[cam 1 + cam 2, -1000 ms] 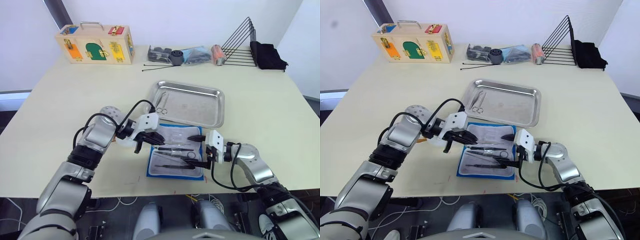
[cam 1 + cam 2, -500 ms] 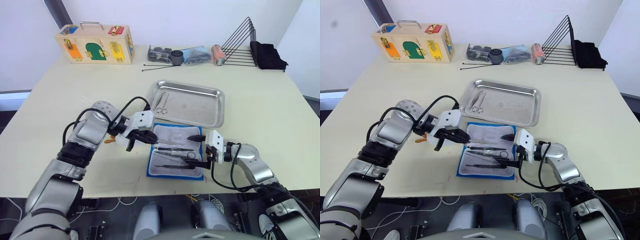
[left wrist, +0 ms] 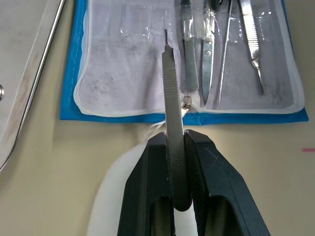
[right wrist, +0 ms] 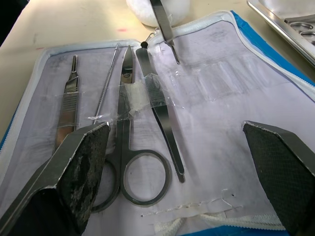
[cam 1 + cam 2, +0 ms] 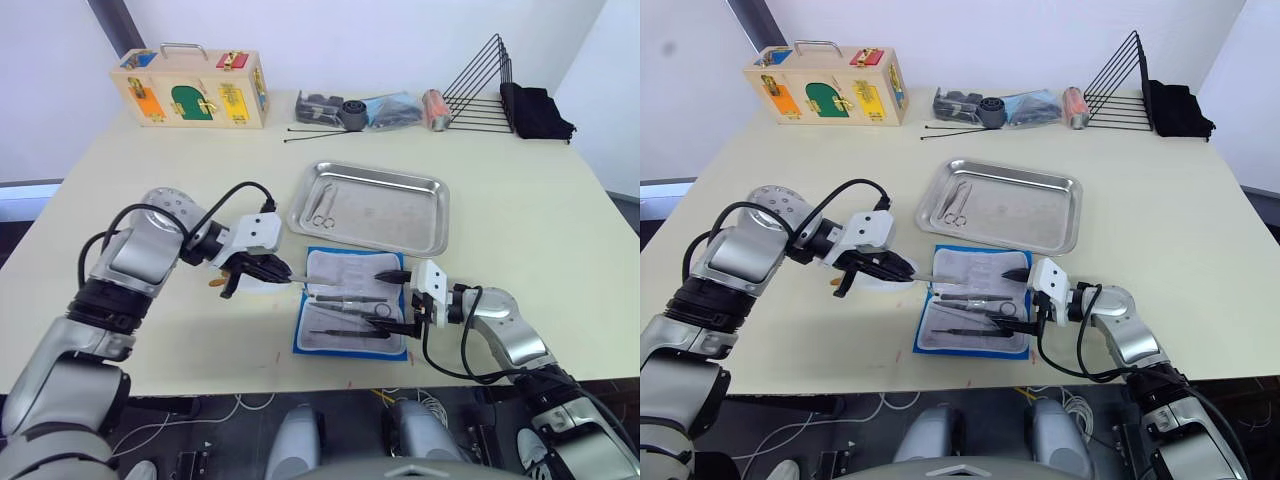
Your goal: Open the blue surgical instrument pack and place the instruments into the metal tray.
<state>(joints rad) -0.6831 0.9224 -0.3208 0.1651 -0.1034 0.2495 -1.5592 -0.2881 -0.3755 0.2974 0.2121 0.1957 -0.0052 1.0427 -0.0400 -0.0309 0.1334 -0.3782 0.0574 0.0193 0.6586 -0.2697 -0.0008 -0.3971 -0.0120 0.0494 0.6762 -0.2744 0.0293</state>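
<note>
The blue surgical instrument pack [image 5: 345, 270] lies open in front of the metal tray [image 5: 392, 216], its pale lining up. Several instruments [image 5: 350, 300] lie across it: scissors [image 4: 132, 147], tweezers [image 4: 160, 118] and thin handles. My left gripper [image 5: 272, 272] hovers just left of the pack, shut on a flat silver instrument [image 3: 172, 93] whose tip points over the pack's edge. At the pack's right edge my right gripper [image 5: 394, 302] stands open, with both fingers over the lining. Small scissors [image 5: 322, 205] lie in the tray's left end.
A white round pouch [image 5: 245, 287] lies under my left gripper. Along the table's far edge stand a wooden latch box [image 5: 190, 88], thin black rods [image 5: 320, 135], small clutter [image 5: 370, 108], a black wire rack [image 5: 480, 85] and a black cloth [image 5: 538, 112].
My left gripper has pulled back to the left off the pack, drawing the flat silver instrument out with it. The right gripper has stayed put.
</note>
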